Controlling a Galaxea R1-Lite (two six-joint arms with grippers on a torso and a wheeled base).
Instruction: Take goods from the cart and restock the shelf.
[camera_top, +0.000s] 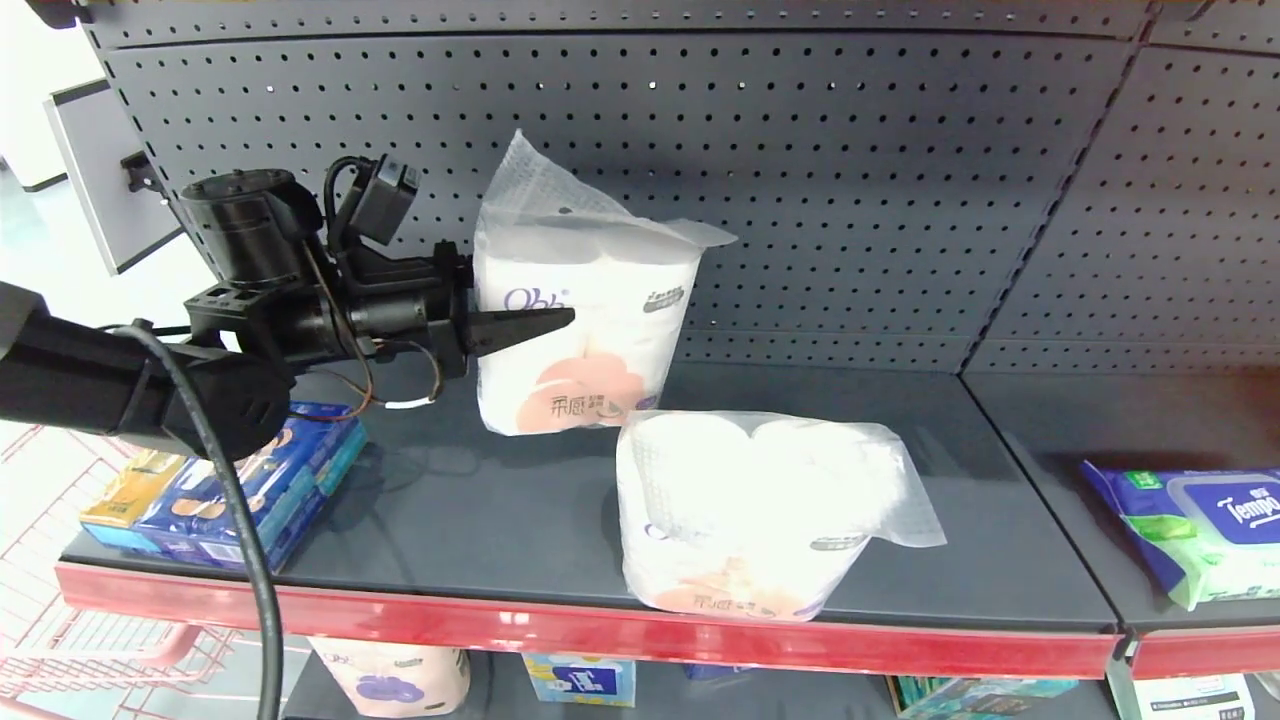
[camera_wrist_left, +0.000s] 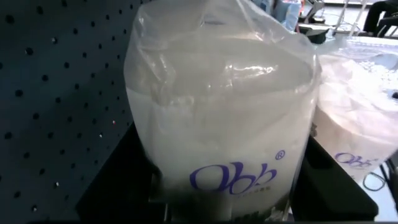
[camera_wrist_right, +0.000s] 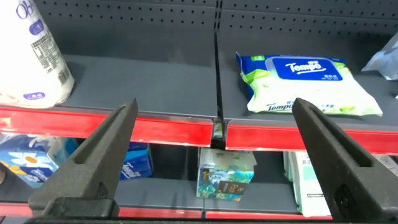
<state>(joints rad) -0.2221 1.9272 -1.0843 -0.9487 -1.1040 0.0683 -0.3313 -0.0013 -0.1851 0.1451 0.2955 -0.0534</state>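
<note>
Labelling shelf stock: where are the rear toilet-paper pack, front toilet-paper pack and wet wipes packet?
rear toilet-paper pack (camera_top: 610, 300): head view, front face centre.
front toilet-paper pack (camera_top: 740, 500): head view, wrapper centre.
wet wipes packet (camera_wrist_right: 308, 84): right wrist view, top face centre.

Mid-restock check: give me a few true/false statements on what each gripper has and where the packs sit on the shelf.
The left gripper is shut on a toilet paper pack. True.
The right gripper holds the wet wipes pack. False: its fingers are open and empty; the wipes lie on the shelf.
A second toilet paper pack stands by the shelf's red front edge. True.
The blue tissue packs lie beside the wet wipes. False: they lie at the shelf's left end.
</note>
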